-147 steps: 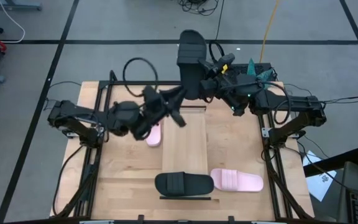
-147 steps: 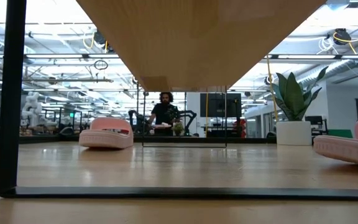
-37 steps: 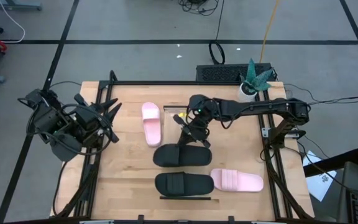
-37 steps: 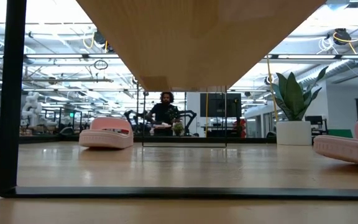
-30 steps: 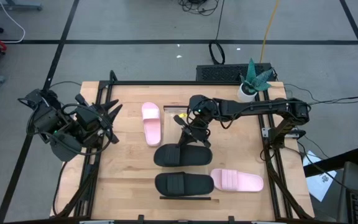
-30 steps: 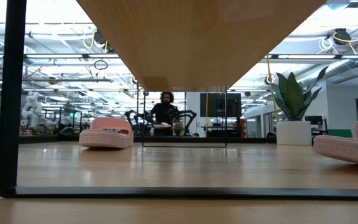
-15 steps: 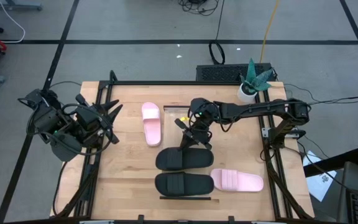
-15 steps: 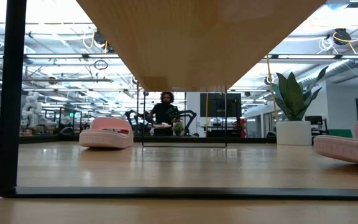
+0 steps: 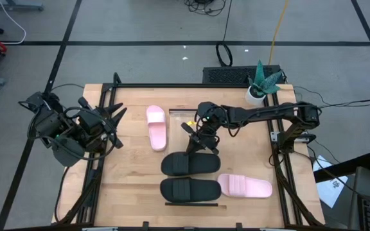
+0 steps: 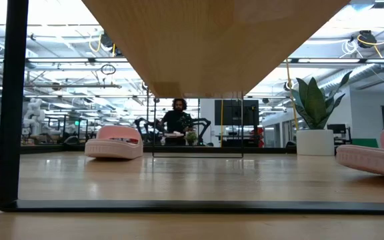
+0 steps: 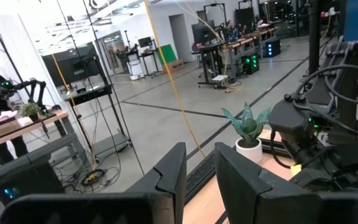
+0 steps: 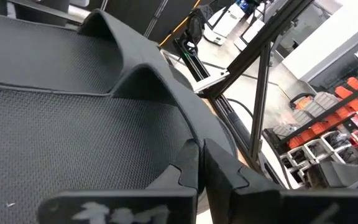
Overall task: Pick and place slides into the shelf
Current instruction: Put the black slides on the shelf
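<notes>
The surface (image 9: 133,179) is carrying the shelf, which is hard to make out from above because the slides are lying over it; in the low view its pale underside (image 10: 212,40) and dark frame (image 10: 12,107) are filling the foreground.

2 black slides are lying crosswise, just beside each other, in the middle near part of the surface: the farther black slide (image 9: 189,165) and the nearer black slide (image 9: 189,190). Judging from how they are lined up, these 2 are looking placed, or nearly so. 2 pink slides are looking left to do: one pink slide (image 9: 245,186) is lying just to the right of the nearer black one, and the other pink slide (image 9: 156,127) is lying lengthwise farther back, left of centre. So about half the job is appearing done.

The right gripper (image 9: 195,144) is reaching in from the right and hanging at the far edge of the farther black slide. Its fingers (image 12: 191,165) are closed on the edge of that slide's strap, and the textured black sole is filling its wrist view.

The left gripper (image 9: 111,119) is waiting over the left edge of the surface; its fingers (image 11: 169,177) are parted around empty air.

A potted plant (image 9: 262,80) is standing at the far right corner.

No brand, label or readable writing is showing on anything.
</notes>
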Controlling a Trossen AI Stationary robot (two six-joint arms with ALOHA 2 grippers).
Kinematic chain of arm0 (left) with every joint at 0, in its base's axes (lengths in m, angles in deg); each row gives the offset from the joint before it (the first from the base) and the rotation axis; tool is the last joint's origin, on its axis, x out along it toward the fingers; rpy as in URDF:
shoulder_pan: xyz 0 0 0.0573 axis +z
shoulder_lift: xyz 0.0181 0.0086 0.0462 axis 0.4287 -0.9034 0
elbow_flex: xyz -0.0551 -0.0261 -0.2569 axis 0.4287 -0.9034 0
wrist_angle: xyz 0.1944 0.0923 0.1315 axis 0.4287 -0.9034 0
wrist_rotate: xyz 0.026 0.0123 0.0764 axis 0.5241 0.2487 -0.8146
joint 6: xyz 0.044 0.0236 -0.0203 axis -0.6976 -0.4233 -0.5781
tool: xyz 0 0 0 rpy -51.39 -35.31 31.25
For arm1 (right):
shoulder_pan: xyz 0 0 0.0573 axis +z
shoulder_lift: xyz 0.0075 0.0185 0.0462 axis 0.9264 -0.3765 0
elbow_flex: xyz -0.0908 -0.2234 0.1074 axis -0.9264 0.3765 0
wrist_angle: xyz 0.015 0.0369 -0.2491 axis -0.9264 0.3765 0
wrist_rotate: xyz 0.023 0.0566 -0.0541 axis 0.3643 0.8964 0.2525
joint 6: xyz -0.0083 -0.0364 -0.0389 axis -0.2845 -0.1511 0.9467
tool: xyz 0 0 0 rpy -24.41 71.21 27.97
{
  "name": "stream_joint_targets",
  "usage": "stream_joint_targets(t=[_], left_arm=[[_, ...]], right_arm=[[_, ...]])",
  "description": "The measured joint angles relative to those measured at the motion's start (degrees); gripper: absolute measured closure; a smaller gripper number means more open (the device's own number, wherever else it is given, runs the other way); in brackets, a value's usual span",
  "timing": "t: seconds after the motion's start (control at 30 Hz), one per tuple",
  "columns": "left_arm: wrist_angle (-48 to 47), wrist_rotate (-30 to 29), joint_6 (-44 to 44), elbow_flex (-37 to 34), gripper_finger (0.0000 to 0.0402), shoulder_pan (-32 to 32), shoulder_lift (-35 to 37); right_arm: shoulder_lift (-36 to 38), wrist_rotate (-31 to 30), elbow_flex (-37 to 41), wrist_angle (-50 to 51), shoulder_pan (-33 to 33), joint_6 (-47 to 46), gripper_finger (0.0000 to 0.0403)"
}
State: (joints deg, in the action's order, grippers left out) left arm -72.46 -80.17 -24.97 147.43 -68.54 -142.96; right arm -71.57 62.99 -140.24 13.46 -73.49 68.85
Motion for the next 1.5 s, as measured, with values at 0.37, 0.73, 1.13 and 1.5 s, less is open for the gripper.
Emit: stream_joint_targets(t=[0.37,0.73,1.13,1.5], left_arm=[[0.0,0.0,-0.2,0.0,0.0314,0.0,0.0],[0.0,0.6,-0.5,0.0,0.0314,0.0,0.0],[0.0,1.0,-1.5,0.0,0.0314,0.0,0.0],[0.0,1.0,-1.9,0.0,0.0314,0.0,0.0]], right_arm=[[0.0,-3.4,2.5,-7.2,0.5,-5.5,0.0403],[0.0,-4.5,2.5,-4.3,1.0,-6.0,0.0403],[0.0,-4.7,2.5,-3.9,2.3,-6.9,0.0403],[0.0,-4.8,2.5,-3.7,2.3,-7.5,0.0403]])
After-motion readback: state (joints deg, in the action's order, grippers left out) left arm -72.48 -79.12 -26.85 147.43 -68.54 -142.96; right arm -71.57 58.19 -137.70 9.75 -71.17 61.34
